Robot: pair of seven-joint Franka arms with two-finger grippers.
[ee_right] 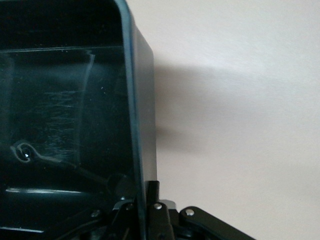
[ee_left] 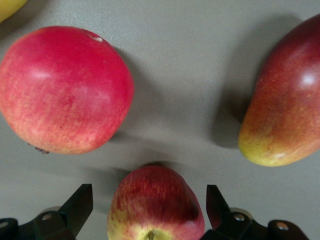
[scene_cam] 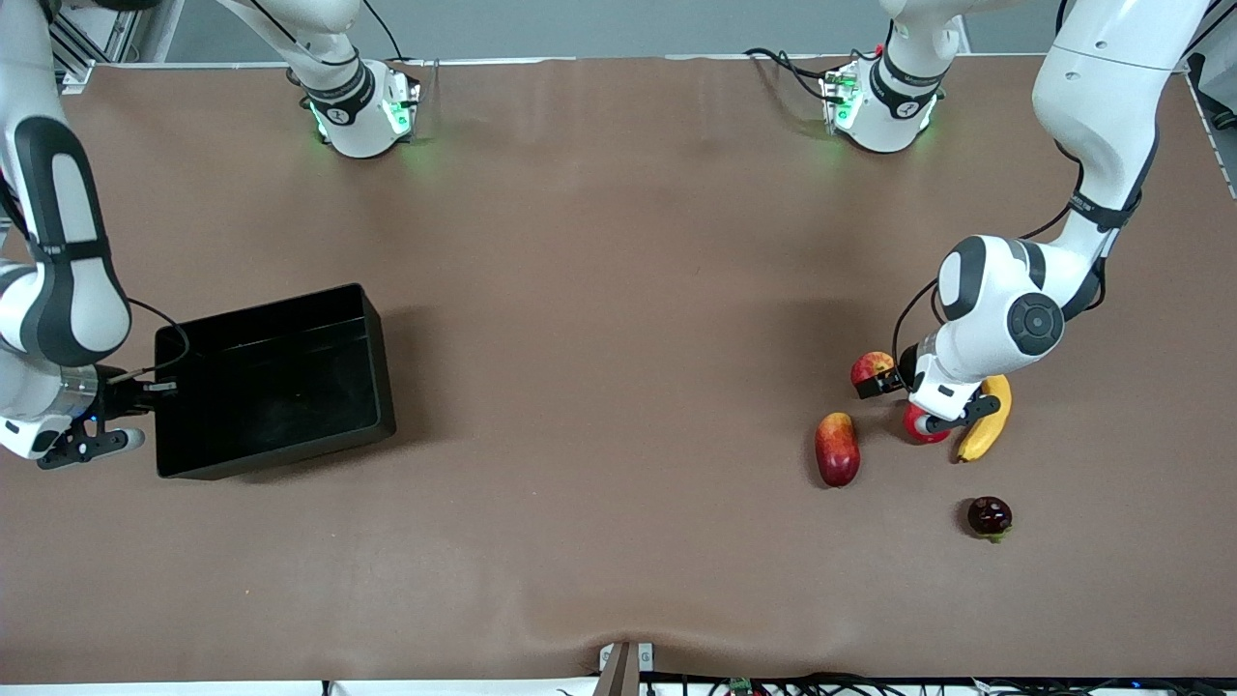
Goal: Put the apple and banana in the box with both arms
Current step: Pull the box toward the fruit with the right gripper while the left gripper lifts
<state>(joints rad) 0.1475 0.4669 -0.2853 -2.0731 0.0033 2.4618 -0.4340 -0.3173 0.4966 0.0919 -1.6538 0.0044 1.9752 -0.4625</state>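
- While the left hand (scene_cam: 877,382) (ee_left: 150,200) is down among the fruit, its fingers (ee_left: 75,205) stand wide apart on either side of the apple (scene_cam: 872,365) (ee_left: 155,205). A gap shows on each side, so it grips nothing.
- Clock directions are read on the front view, with twelve toward the arms' bases.
- Counted: two arms, one box (scene_cam: 372,367) (ee_right: 142,100), and five fruits, one of each kind.
- The apple rests on the tabletop (scene_cam: 618,290) toward the left arm's end.
- At five o'clock of the apple lies a pink-red round fruit (scene_cam: 918,430) (ee_left: 65,90).
- At seven o'clock of the apple lies a mango (scene_cam: 837,449) (ee_left: 285,100).
- The banana (scene_cam: 986,425) (ee_left: 7,6) lies at three o'clock of the pink-red fruit, just beside it.
- A dark round fruit (scene_cam: 990,516) sits alone at six o'clock of the banana.
- The box stands well apart, at nine o'clock of the fruit, toward the right arm's end.
- The right hand (scene_cam: 150,387) (ee_right: 150,200) is closed on the box's end wall, with fingers on either face of the rim.
- Hidden or cut off: the left arm (scene_cam: 1005,309) covers much of the pink-red fruit and the banana's upper end.
- The left wrist view cuts the apple's lower part and shows only a yellow corner of banana.
- Whether banana and pink-red fruit touch is unclear.
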